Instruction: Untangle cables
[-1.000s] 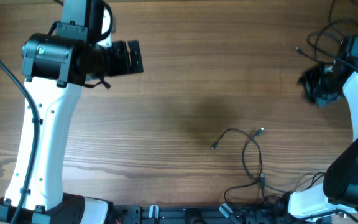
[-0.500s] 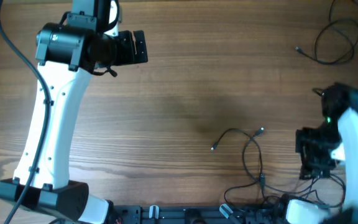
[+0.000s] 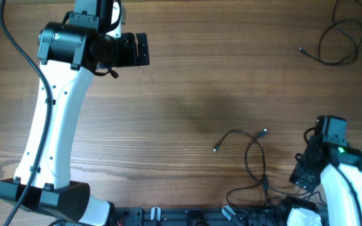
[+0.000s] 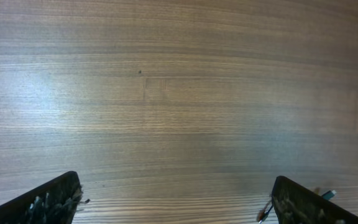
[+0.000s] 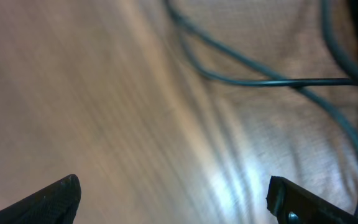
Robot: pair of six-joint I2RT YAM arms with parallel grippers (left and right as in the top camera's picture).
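One thin black cable (image 3: 339,41) lies looped at the far right corner, its plug tip (image 3: 301,50) pointing left. A second thin cable (image 3: 251,152) lies near the front edge, well apart from the first. Its tips rest near the middle (image 3: 264,132) and to the right. My right gripper (image 3: 303,174) hangs open at the front right, just right of this second cable, with nothing between its fingers. The blurred right wrist view shows dark cords (image 5: 260,81) ahead of the open right gripper (image 5: 173,202). My left gripper (image 3: 141,50) stands open at the far left over bare wood (image 4: 179,93).
Thicker black cords (image 3: 275,202) bunch along the front edge by the right arm's base. The left arm (image 3: 49,138) spans the left side of the wooden table (image 3: 187,94) from front to back.
The right gripper has opened and let go of the cable at the far right corner. That arm swung back to the front right. The left arm shifted slightly right, then stayed still.
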